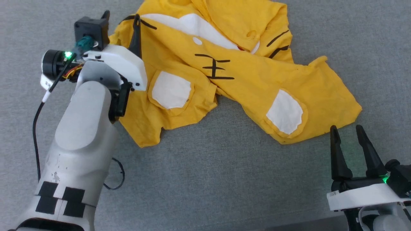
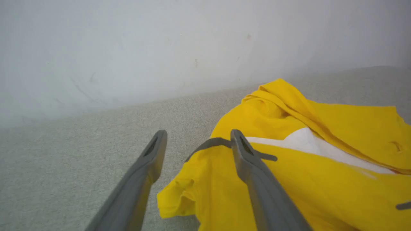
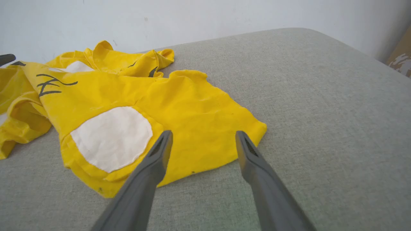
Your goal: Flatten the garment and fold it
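Observation:
The garment (image 1: pixel 244 83), a bright yellow T-shirt with white patches and black stripe marks, lies crumpled and partly folded over itself across the top of the grey surface. My left gripper (image 1: pixel 122 19) hovers open at its left edge; in the left wrist view the garment (image 2: pixel 289 179) bunches between and right of the left gripper (image 2: pixel 196 141), with nothing held. My right gripper (image 1: pixel 348 130) stands open just below the garment's lower right corner. From the right wrist, the right gripper (image 3: pixel 204 141) points at that corner of the garment (image 3: pixel 192 112).
The grey fabric surface (image 1: pixel 208 179) stretches wide in front of the garment. A pale wall (image 2: pixel 160 48) rises behind it. The surface's far edge (image 3: pixel 369 54) curves away at the right, with a brownish object (image 3: pixel 401 57) beyond it.

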`<state>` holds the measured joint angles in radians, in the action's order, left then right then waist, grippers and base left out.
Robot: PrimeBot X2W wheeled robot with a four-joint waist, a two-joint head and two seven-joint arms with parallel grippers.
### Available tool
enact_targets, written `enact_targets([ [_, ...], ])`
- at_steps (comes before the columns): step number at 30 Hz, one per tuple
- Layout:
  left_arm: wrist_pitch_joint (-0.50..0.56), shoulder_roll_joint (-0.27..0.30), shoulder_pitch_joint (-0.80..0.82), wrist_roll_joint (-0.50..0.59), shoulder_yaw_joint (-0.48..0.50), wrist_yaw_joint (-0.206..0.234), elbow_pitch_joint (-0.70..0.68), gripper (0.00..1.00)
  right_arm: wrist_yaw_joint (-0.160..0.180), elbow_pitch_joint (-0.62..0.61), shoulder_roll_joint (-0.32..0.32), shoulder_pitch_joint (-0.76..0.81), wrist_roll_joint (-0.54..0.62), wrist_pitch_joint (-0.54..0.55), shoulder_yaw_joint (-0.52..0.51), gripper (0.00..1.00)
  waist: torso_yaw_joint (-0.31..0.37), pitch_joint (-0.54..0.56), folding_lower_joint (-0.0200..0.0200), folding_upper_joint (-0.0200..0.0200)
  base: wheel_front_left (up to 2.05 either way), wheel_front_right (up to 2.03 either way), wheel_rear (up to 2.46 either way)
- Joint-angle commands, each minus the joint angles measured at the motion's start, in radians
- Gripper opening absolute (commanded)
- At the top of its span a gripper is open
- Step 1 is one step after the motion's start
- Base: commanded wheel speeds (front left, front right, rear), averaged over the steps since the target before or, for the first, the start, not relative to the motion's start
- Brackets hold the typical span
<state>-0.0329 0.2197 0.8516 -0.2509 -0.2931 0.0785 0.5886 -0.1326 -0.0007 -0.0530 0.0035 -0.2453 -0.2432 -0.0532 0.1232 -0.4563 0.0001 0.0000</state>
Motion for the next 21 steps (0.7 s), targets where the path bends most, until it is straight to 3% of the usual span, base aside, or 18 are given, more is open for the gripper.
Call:
enact_targets([
  [1, -0.030, -0.006, 0.006, -0.015, 0.014, -0.003, -0.014, 1.00, 0.002, -0.002, 0.003, 0.002, 0.005, 0.003, 0.000, 1.00, -0.020, 0.027, -0.0001, 0.0000, 0.00, 0.00, 0.00],
  [4, -0.084, -0.017, -0.037, -0.054, 0.043, -0.003, -0.082, 1.00, 0.002, -0.010, 0.003, 0.012, 0.009, 0.007, -0.007, 1.00, -0.040, 0.054, -0.0001, 0.0000, 0.00, 0.00, 0.00],
  [9, -0.153, 0.015, -0.195, -0.077, 0.084, 0.023, -0.294, 1.00, 0.002, -0.030, 0.003, 0.029, 0.015, 0.019, -0.014, 1.00, -0.064, 0.089, -0.0001, 0.0000, 0.00, 0.00, 0.00],
  [16, -0.176, 0.037, -0.548, -0.054, 0.108, 0.128, -0.578, 1.00, 0.002, -0.039, 0.003, 0.048, 0.007, 0.026, -0.015, 1.00, -0.080, 0.120, -0.0001, 0.0000, 0.00, 0.00, 0.00],
  [21, -0.219, 0.018, -0.749, -0.016, 0.098, 0.171, -0.691, 1.00, 0.002, -0.036, 0.003, 0.050, 0.001, 0.024, -0.008, 1.00, -0.079, 0.136, -0.0001, 0.0000, 0.00, 0.00, 0.00],
])
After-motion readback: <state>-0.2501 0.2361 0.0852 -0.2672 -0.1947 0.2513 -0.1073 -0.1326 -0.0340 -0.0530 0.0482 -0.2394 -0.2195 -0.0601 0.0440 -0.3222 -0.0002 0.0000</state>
